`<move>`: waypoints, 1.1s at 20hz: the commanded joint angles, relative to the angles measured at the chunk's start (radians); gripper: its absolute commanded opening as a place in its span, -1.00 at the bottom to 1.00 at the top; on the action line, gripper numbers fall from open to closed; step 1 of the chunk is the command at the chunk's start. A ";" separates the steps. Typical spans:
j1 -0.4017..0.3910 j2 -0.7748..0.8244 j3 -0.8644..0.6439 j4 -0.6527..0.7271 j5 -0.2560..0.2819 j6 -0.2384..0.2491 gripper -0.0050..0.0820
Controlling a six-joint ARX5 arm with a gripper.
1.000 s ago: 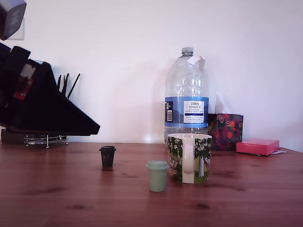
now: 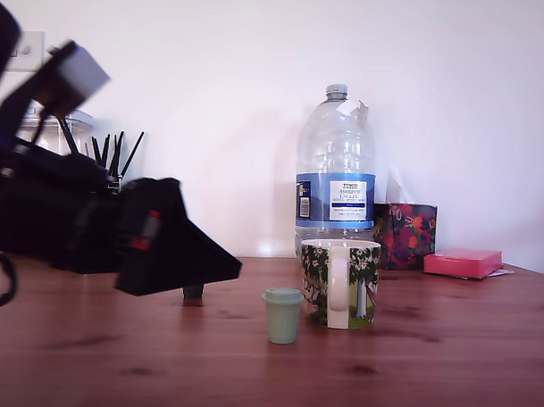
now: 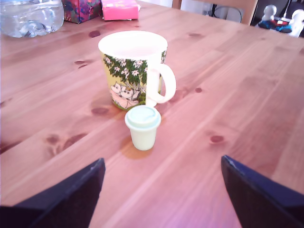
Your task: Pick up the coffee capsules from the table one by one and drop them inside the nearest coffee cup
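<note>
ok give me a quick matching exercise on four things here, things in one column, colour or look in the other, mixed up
Things:
1. capsule
2. mug
3. water bottle
4. box

Descriptions:
a. clear with a blue label
b. pale green, standing upright
c. tree print, white handle
d. pink and flat, farthest to the exterior view's right

Pairs: 1-b, 2-c, 3-a, 4-d

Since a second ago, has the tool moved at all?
Yes. In the exterior view the tool has swung right and lower, closer to the water bottle, and now hides most of the black capsule.
</note>
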 commanded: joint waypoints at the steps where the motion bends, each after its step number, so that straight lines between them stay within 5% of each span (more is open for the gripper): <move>1: -0.004 0.055 0.031 0.000 0.001 0.018 0.75; 8: -0.004 0.238 0.184 -0.033 0.005 0.052 0.75; 15: -0.003 0.326 0.396 -0.333 0.066 0.051 0.75; 22: -0.003 0.388 0.537 -0.520 0.073 0.050 0.73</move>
